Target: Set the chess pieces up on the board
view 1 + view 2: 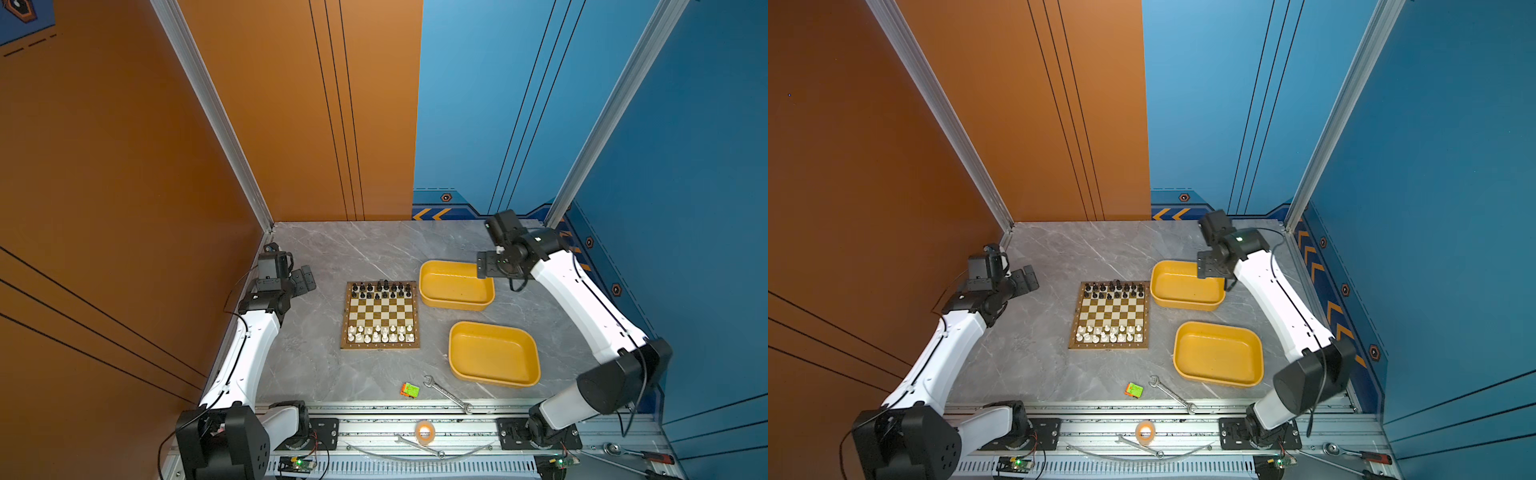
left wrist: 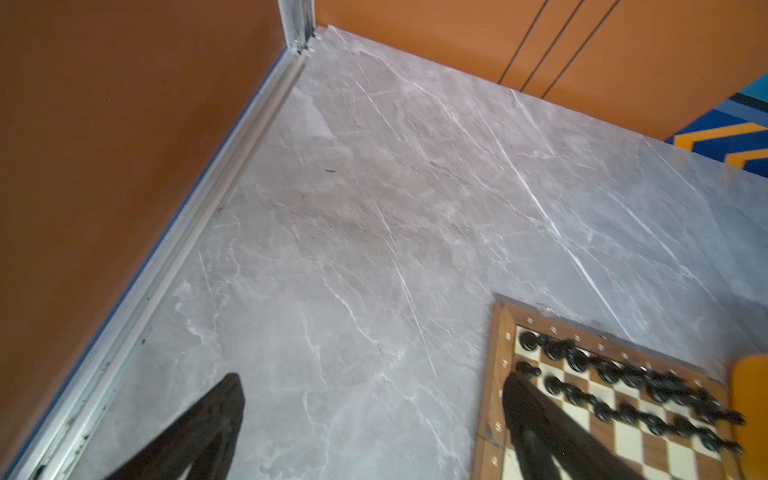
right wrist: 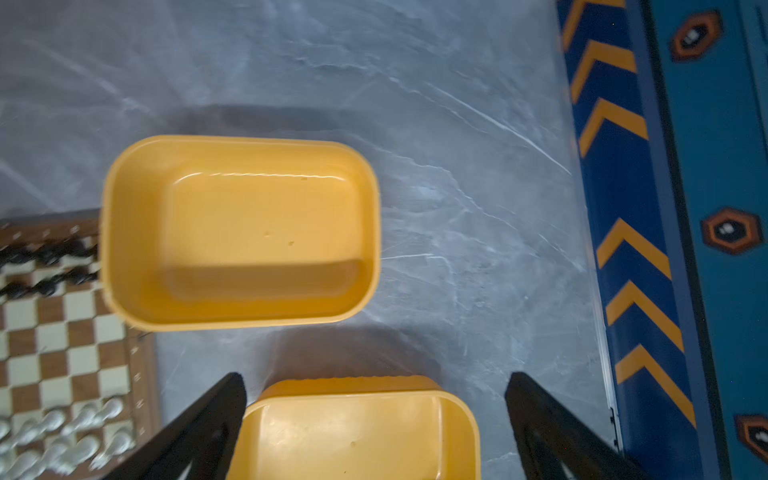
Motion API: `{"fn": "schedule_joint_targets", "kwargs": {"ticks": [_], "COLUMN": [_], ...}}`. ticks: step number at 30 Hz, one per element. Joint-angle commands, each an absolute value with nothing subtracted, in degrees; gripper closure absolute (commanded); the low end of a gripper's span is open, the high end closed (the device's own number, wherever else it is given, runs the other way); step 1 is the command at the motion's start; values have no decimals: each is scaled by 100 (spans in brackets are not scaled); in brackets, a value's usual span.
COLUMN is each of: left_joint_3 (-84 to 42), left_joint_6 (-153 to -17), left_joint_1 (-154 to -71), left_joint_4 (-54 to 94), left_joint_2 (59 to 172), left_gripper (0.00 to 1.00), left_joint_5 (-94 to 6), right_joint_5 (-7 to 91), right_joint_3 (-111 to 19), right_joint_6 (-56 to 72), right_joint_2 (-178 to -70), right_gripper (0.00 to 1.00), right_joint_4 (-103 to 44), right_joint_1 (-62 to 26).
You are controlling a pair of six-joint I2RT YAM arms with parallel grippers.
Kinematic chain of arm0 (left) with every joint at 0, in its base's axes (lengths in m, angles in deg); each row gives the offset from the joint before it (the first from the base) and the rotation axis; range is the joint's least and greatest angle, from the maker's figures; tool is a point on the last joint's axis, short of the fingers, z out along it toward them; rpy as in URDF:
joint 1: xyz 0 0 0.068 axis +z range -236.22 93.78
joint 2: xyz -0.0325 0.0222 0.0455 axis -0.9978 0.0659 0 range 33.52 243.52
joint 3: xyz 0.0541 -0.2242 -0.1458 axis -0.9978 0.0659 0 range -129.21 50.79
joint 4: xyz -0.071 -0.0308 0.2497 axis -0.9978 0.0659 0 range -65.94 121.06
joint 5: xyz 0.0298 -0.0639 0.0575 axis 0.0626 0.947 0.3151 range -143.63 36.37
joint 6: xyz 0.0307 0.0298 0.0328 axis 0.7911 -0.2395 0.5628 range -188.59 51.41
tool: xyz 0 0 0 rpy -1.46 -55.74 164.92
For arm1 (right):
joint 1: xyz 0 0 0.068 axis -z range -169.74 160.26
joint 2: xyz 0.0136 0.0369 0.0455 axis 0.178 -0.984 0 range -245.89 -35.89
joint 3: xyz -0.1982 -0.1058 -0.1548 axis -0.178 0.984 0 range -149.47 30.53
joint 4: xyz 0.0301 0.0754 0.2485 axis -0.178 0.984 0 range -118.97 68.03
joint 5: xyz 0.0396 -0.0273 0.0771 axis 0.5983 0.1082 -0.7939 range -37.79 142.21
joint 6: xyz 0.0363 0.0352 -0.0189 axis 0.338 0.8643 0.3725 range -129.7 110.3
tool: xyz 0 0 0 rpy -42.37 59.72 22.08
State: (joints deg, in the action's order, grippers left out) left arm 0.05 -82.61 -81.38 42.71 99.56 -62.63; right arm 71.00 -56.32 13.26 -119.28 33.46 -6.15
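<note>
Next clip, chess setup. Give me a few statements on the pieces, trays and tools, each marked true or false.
1. The black pieces stand along the far side of the board, the white pieces along its near side. True.
2. Both yellow trays hold pieces. False: the far tray and the near tray are empty.
3. The left tool is shut on a black piece. False: its jaws stand open, holding nothing, left of the board.
4. The right tool is open and empty. True.
5. The wrench lies on the board. False: it lies on the table, near the front edge.
</note>
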Motion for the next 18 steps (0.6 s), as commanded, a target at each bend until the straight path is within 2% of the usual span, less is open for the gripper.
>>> {"fn": "schedule_joint_targets", "kwargs": {"ticks": [1, 3, 8, 13, 18], "left_joint_3": [665, 1047, 1493, 1759, 2325], "left_joint_6": [-7908, -7783, -7738, -7729, -7665], "left_joint_1": [-8056, -7981, -7875, -7994, -8119], "left_joint_4": [2981, 2416, 1677, 1228, 414], "left_joint_2": [9819, 9792, 10031, 10417, 10336], "left_gripper": [2, 2, 2, 2, 2], "left_joint_5": [-6780, -6680, -6448, -6327, -6385], "right_joint_5": [7587, 7496, 7722, 7544, 7369], "right_joint_3": [-4324, -3547, -1746, -990, -539], "right_joint_6": [1367, 1007, -69, -216, -235], "right_joint_2": [-11058, -10663, -9943, -10215, -10585], "right_gripper": [0, 0, 0, 0, 0], "right_joint_4": [1741, 978, -1370, -2436, -3309], "right_joint_1": [127, 490, 533, 705, 753]}}
